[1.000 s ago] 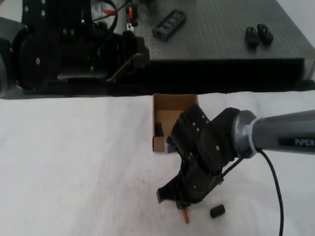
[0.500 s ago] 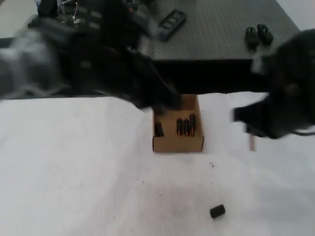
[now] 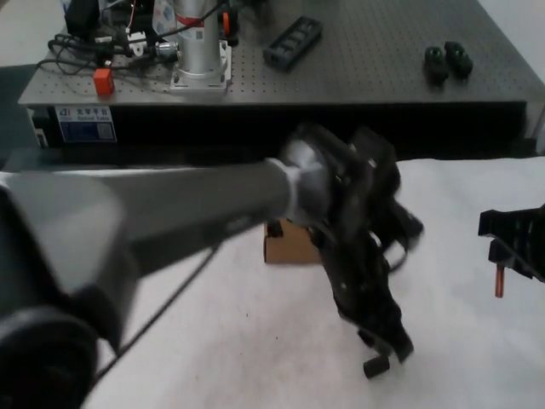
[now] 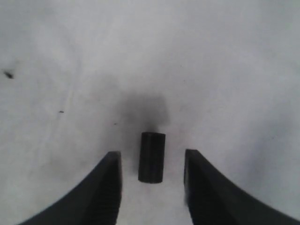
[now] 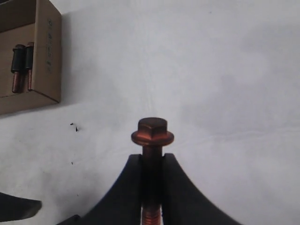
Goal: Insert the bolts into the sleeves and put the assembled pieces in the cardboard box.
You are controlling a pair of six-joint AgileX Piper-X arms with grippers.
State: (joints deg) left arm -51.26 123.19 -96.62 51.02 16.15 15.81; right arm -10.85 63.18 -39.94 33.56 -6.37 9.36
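A short black sleeve [image 4: 152, 157] lies on the white cloth between the open fingers of my left gripper [image 4: 152, 180], which hovers right over it. From behind, that same sleeve [image 3: 375, 366] sits at the near edge with the left gripper [image 3: 393, 345] just above it. My right gripper [image 5: 152, 161] is shut on the shank of a copper bolt [image 5: 152, 133], head sticking out past the fingertips. That bolt [image 3: 499, 279] hangs under the right gripper [image 3: 502, 256] at the right edge. The cardboard box [image 5: 47, 51] holds assembled pieces [image 5: 22, 65]; the left arm hides most of the box [image 3: 285, 247].
The left arm [image 3: 196, 204] stretches across the middle of the cloth. Behind the cloth stands a dark perforated bench [image 3: 383, 60] with a black block [image 3: 292, 41], two black knobs [image 3: 448, 60] and a metal post [image 3: 200, 43].
The left arm swung from the back left across the box down onto the sleeve. The right gripper, holding the bolt it lifted near the sleeve, has pulled away to the right.
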